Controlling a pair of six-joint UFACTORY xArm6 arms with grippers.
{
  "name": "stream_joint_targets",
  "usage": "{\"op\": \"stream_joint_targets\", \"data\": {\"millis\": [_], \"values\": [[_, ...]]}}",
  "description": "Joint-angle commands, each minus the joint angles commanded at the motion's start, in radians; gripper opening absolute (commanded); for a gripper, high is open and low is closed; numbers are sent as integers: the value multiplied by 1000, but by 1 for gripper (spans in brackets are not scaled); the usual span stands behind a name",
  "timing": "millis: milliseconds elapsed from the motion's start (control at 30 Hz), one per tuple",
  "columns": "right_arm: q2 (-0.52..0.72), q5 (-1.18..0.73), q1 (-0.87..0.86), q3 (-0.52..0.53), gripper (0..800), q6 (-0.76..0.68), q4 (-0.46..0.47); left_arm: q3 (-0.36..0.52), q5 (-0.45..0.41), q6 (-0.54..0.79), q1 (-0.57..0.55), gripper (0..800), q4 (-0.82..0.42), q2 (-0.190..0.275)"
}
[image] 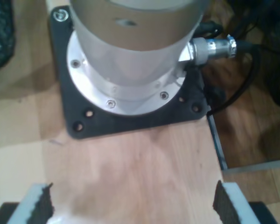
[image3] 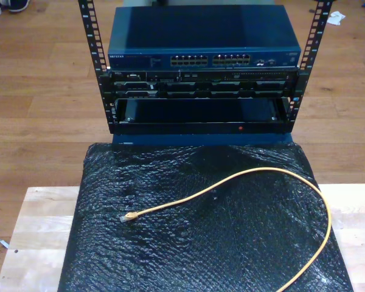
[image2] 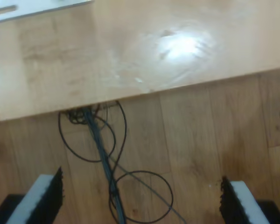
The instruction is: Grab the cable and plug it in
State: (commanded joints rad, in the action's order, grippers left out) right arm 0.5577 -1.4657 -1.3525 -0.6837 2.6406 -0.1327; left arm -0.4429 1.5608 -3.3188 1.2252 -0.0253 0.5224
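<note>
Counter (image3: pixel 39 210) draped with black mat (image3: pixel 188 243), likely as cushioned, high-contrast bed for pickup. Rack (image3: pixel 201 91) stood past mat, switch (image3: pixel 204 45) ports faced toward it for plugging. Cable (image3: pixel 255 176) laid loose on mat, plug (image3: pixel 129 216) toward exterior view's left, untouched. First hand (image: pixel 133 200) held apart near arm base (image: pixel 130 60); second hand (image2: pixel 142 193) apart over floor (image2: pixel 200 154); both judged parked.

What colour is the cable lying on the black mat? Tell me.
The cable is yellow-orange, with a clear plug at its tip; the exterior view shows it best.

White brand lettering on blue network switch (image3: pixel 204 38), too small to read
</note>
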Motion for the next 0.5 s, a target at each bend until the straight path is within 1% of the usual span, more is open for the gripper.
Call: {"op": "stream_joint_targets", "data": {"millis": [100,167,300,400,500], "values": [[-66,-63,63,-92,800,-81,-6,-8,15,-66,-64,800,15,0],[-103,-97,92,-143,800,-127,-26,-11,21,-117,-112,800,31,0],[-158,-158,115,-229,800,-190,-98,-21,38,-233,-201,800,61,0],[-187,-215,121,-276,800,-215,-167,-31,81,-304,-226,800,87,-3],[-229,-273,123,-341,800,-219,-204,-37,114,-325,-226,800,109,0]]}}
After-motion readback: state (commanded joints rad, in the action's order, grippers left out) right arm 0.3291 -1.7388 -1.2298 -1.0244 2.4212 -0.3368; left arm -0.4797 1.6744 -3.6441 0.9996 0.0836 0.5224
